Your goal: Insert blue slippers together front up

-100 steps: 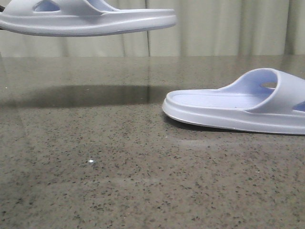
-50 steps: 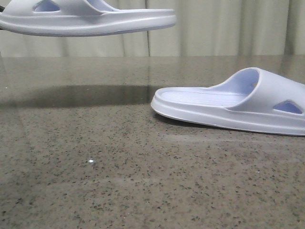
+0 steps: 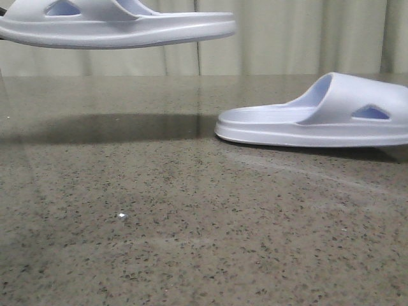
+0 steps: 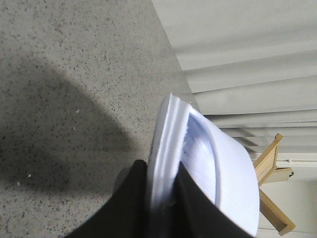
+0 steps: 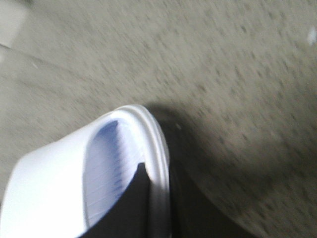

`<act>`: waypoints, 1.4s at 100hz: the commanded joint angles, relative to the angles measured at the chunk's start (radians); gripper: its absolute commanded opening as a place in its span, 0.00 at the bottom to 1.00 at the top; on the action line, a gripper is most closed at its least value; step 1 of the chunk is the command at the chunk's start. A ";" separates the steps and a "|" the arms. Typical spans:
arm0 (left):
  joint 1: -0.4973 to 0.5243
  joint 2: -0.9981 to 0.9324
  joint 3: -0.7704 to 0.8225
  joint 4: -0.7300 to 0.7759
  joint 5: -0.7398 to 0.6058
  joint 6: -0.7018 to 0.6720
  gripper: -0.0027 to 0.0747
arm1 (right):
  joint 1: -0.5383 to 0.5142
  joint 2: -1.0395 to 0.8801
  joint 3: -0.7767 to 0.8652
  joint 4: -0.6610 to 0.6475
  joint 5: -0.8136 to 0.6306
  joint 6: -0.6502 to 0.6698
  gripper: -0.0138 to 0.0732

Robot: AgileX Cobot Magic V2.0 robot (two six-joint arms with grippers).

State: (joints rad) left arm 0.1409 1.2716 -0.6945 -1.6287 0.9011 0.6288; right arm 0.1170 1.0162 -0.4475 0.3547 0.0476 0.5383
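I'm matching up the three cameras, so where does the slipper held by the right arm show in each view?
Front view: the right-hand slipper sits at the right, low over the speckled table.
Left wrist view: not in it; the slipper there is the other one, between the left gripper's fingers.
Right wrist view: lower left, its edge clamped by the right gripper.
Shared landmark: the speckled table.
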 commanded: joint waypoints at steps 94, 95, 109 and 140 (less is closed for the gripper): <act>0.003 -0.026 -0.023 -0.066 0.119 0.000 0.07 | 0.004 -0.217 -0.410 -0.053 0.228 -0.021 0.04; 0.003 -0.026 -0.023 -0.066 0.122 0.000 0.07 | 0.004 -0.220 -0.410 -0.053 0.236 -0.025 0.04; -0.018 -0.026 -0.023 -0.066 0.149 0.000 0.07 | 0.004 -0.254 -0.410 0.008 0.299 -0.078 0.04; -0.074 -0.026 -0.023 -0.070 0.200 0.002 0.07 | 0.004 -0.259 -0.408 0.300 0.370 -0.346 0.04</act>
State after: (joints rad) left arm 0.0771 1.2716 -0.6945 -1.6251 1.0343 0.6288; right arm 0.1196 0.7655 -0.8179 0.5895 0.4799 0.2466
